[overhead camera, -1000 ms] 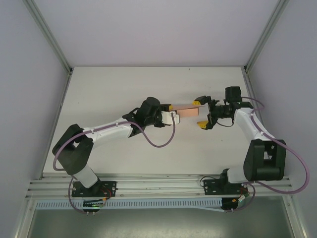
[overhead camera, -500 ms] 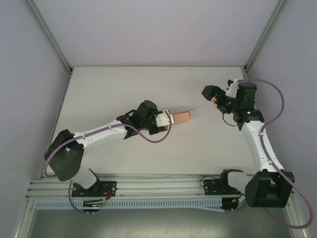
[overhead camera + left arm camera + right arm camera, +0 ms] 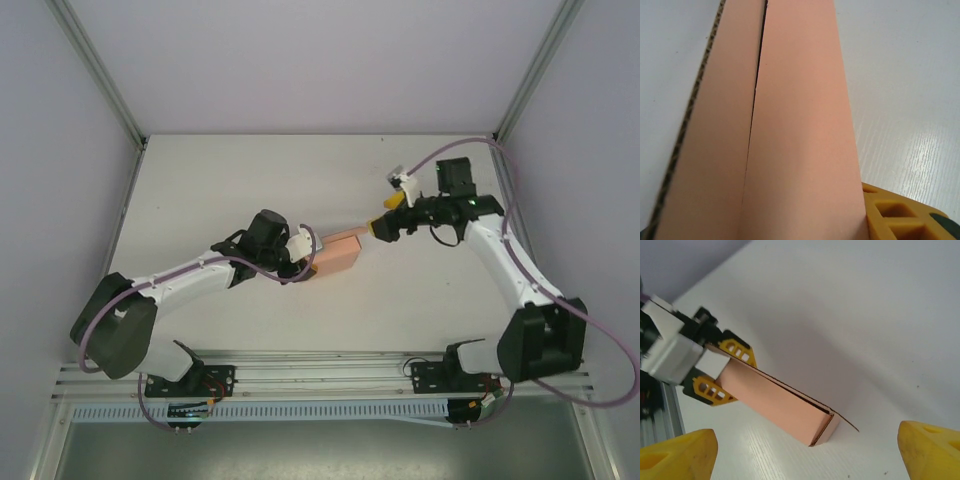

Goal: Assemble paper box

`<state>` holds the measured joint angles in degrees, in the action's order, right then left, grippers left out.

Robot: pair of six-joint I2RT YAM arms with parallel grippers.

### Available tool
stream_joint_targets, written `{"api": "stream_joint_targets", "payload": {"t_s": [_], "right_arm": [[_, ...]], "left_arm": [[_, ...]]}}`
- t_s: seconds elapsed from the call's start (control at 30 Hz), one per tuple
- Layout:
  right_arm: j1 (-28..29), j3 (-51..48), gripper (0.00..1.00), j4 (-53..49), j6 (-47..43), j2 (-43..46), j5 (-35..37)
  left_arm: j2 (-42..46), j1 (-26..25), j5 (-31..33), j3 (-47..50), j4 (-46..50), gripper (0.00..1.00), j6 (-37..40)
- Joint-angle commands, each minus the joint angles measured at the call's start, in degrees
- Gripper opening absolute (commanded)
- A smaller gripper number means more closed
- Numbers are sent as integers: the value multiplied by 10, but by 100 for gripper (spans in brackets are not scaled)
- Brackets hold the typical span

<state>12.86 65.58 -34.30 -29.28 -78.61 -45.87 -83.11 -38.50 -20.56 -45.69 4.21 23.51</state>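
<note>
The left hand (image 3: 726, 371) is clamping, partly closed, the 8 o'clock end of the paper box (image 3: 780, 407) at the table's (image 3: 300, 170) centre, while the right hand (image 3: 388, 216) is hovering wide open and empty at its 2 o'clock end, risking buckling the card if it closes askew.

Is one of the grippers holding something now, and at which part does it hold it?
The left gripper holds the paper box by one end, the end away from the right gripper. The right gripper is open and holds nothing.
</note>
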Motion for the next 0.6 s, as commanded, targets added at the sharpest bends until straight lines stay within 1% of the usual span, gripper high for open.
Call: {"api": "stream_joint_targets", "payload": {"t_s": [0.0, 0.17, 0.23, 0.3, 0.4, 0.43, 0.5, 0.57], "right_arm": [[21, 61, 87, -132, -130, -63, 54], [55, 118, 81, -190, -157, -141, 129], [66, 126, 79, -194, -159, -161, 153], [74, 132, 75, -193, -159, -179, 176], [79, 144, 64, -195, -154, -197, 182], [79, 146, 59, -196, -153, -201, 183], [81, 143, 53, -191, -150, -201, 188], [80, 143, 40, -188, -150, -202, 190]], "left_arm": [[-21, 4, -22, 0, 21, 31, 20], [-44, 5, -22, -8, 30, 31, 30], [-53, 5, -18, -15, 40, 31, 31], [-59, 5, -18, -19, 46, 31, 34], [-62, 5, -18, -20, 48, 31, 35], [-61, 5, -18, -20, 48, 31, 34], [-61, 6, -21, -21, 53, 31, 32], [-61, 5, -19, -19, 52, 31, 32]]}}
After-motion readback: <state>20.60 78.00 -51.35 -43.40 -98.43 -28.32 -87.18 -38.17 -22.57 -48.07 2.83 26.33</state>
